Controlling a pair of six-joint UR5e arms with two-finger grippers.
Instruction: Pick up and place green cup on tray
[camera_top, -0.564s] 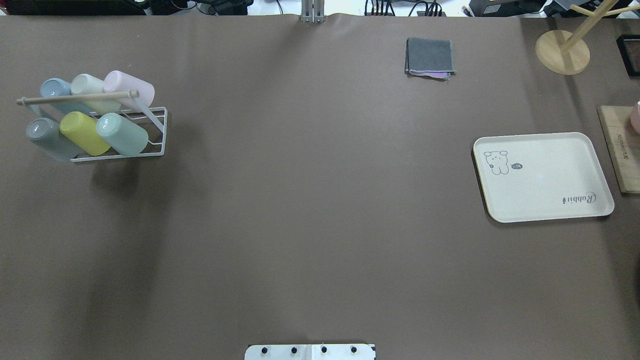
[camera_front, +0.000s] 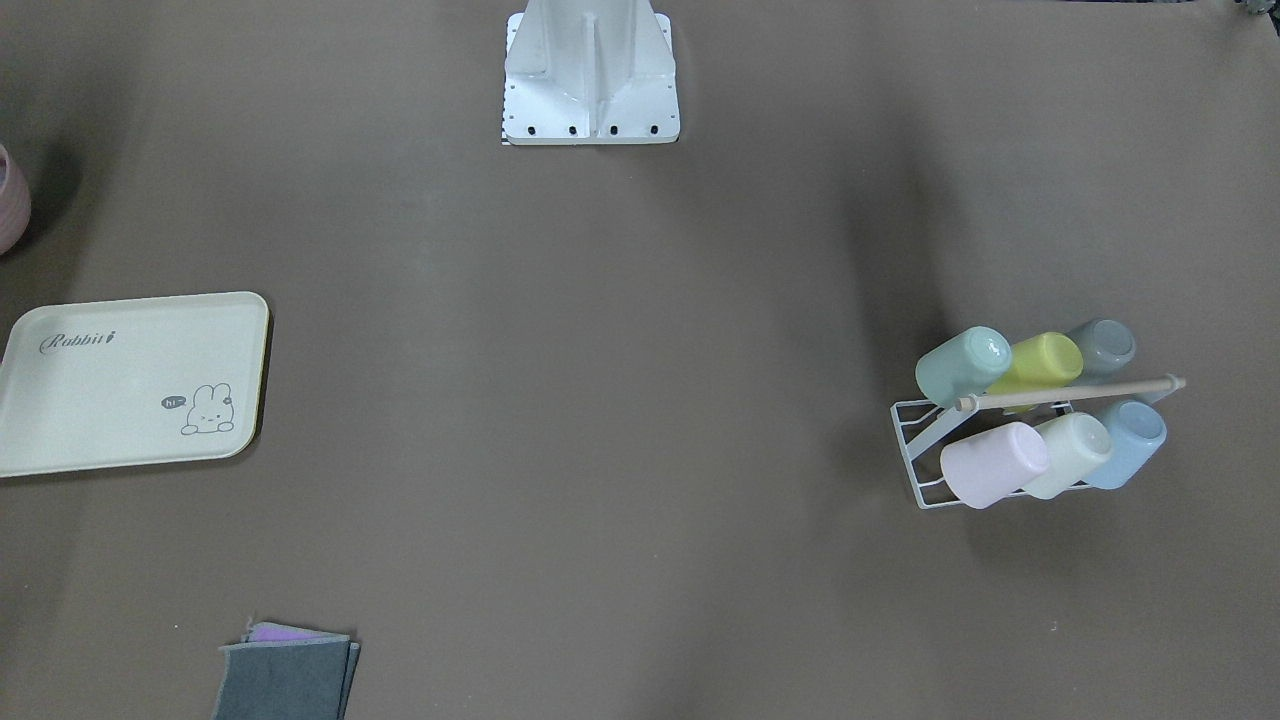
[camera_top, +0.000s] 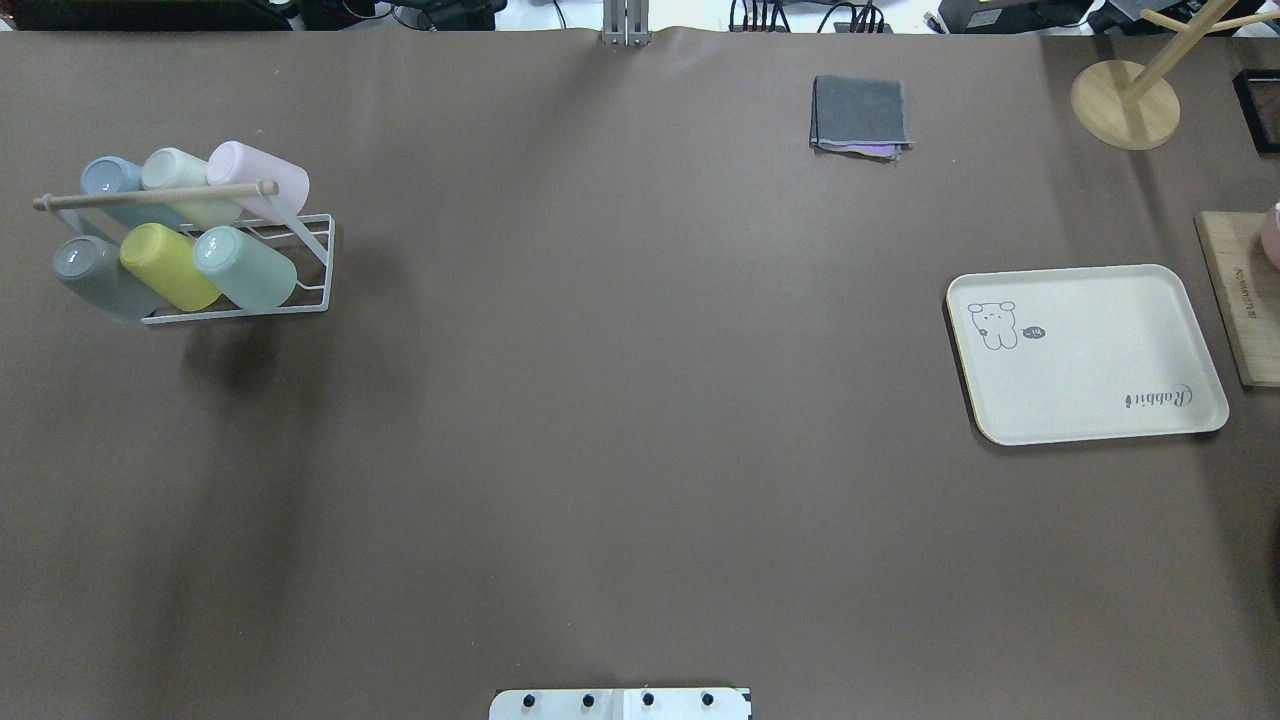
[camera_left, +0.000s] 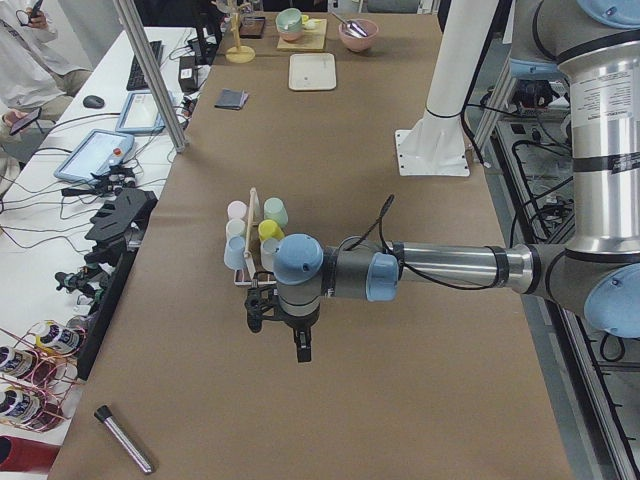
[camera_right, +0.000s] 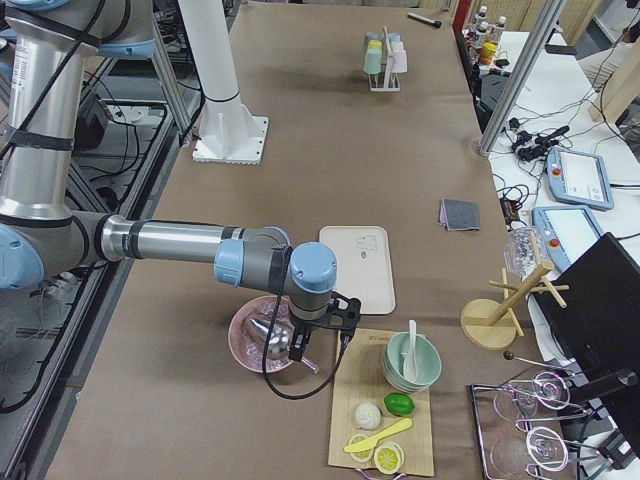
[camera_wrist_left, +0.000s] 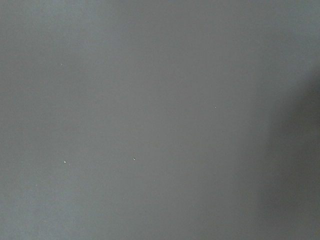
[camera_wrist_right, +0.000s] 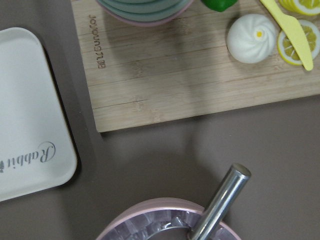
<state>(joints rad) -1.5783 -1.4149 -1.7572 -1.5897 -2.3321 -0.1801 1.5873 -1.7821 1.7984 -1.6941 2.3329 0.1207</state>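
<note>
The green cup (camera_top: 245, 267) lies tilted in a white wire rack (camera_top: 315, 240) at the table's left, next to a yellow-green cup (camera_top: 168, 266). It also shows in the front view (camera_front: 965, 365) and the left side view (camera_left: 276, 211). The cream tray (camera_top: 1085, 355) with "Rabbit" script lies bare at the right, and shows in the right wrist view (camera_wrist_right: 25, 115). My left gripper (camera_left: 280, 325) hangs over the table near the rack; I cannot tell if it is open. My right gripper (camera_right: 320, 335) hovers beside the tray over a pink bowl; I cannot tell its state.
The rack also holds grey, blue, cream-white and pink cups (camera_top: 258, 175) under a wooden rod. A folded grey cloth (camera_top: 860, 115) and a wooden stand (camera_top: 1125, 100) are at the back right. A wooden board (camera_top: 1240, 295) with food lies right of the tray, by the pink bowl (camera_right: 262, 335).
</note>
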